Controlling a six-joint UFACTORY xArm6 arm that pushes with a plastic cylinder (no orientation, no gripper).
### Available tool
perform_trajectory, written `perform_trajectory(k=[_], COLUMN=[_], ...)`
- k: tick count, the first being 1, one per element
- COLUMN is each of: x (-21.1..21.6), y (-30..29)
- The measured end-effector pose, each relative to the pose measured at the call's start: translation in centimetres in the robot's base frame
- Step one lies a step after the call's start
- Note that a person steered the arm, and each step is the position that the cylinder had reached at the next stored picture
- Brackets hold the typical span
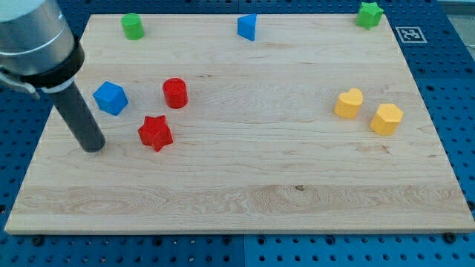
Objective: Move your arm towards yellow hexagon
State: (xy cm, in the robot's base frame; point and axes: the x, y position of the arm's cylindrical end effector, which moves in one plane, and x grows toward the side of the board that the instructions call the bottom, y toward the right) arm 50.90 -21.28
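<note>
The yellow hexagon [387,119] lies near the view's right edge of the wooden board [245,200], with a yellow heart [348,103] just to its left. My tip [93,147] rests on the board at the view's left, far from the yellow hexagon. The tip is just below a blue block [110,97] and left of a red star [155,133].
A red cylinder [175,93] sits above and to the right of the red star. Along the view's top stand a green cylinder [133,26] at left, a blue triangular block [247,27] in the middle and a green star [368,14] at right.
</note>
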Motion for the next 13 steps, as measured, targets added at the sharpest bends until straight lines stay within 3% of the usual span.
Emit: perform_trajectory(k=[2, 4, 6, 9, 11, 13], x=[2.5, 2.5, 6.6, 10.9, 10.9, 10.9], y=[9.5, 9.9, 13.6, 28.7, 31.7, 41.6])
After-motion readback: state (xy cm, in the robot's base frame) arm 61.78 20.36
